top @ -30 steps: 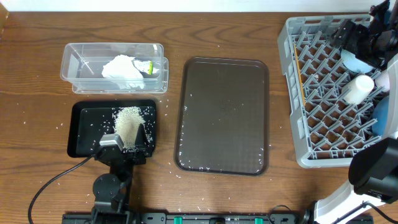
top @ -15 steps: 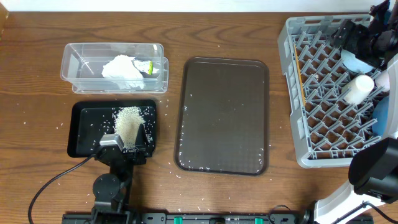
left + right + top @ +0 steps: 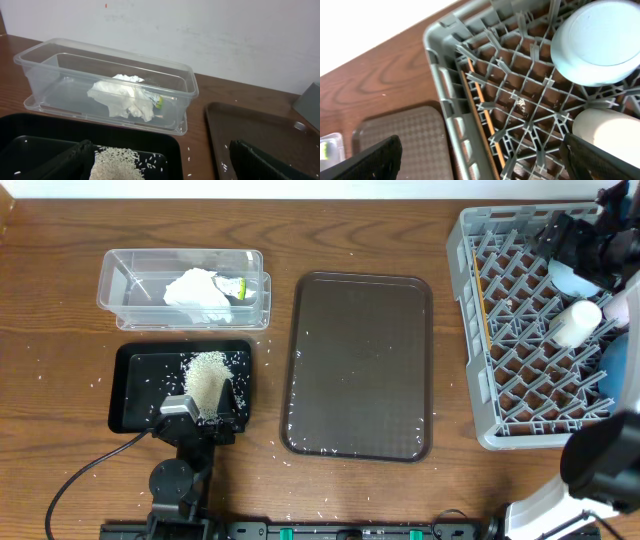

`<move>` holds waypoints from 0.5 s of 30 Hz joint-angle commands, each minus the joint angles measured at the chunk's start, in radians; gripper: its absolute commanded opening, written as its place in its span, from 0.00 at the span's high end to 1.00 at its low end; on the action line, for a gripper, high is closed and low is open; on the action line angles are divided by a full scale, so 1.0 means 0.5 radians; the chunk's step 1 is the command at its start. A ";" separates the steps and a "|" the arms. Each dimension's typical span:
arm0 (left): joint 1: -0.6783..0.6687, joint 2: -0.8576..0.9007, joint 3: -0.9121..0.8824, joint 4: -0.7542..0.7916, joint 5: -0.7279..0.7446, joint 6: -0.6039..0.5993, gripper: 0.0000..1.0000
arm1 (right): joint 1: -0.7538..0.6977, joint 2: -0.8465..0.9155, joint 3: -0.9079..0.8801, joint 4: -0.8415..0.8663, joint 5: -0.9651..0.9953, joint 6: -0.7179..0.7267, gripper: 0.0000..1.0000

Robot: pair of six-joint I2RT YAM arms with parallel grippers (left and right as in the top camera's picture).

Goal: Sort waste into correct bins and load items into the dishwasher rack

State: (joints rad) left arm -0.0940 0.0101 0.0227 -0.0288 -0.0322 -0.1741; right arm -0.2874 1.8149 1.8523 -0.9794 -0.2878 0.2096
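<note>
Currently, on a wooden desk (image 3: 60, 330), the left hand (image 3: 161, 146) hovers over the black tray (image 3: 130, 385) at near left. Its fingers are spread wide either side of a pile of rice (image 3: 207, 373) and grip nothing. Just beyond the tray, the clear tub (image 3: 115, 280) holds a crumpled napkin (image 3: 197, 295) and a yellow-green wrapper (image 3: 240, 287). At far right, the right hand (image 3: 481, 142) hangs over the grey rack (image 3: 470, 330), fingers apart and empty. Inside the rack are an upturned light-blue bowl (image 3: 597, 42), a white cup (image 3: 575, 322), and chopsticks (image 3: 481, 100) along its left wall.

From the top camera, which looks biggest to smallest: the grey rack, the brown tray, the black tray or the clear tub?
Biggest: grey rack.
Next: brown tray.
Then black tray and clear tub, which look about alike.
</note>
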 commanded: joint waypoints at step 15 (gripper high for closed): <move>0.010 -0.012 -0.037 -0.082 -0.018 0.048 0.12 | 0.083 -1.405 0.034 -0.002 -0.001 0.022 0.01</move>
State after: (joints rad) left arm -0.0940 0.0101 0.0227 -0.0288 -0.0319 -0.1741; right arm -0.2558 1.1465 1.8671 -0.9752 -0.2878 0.2096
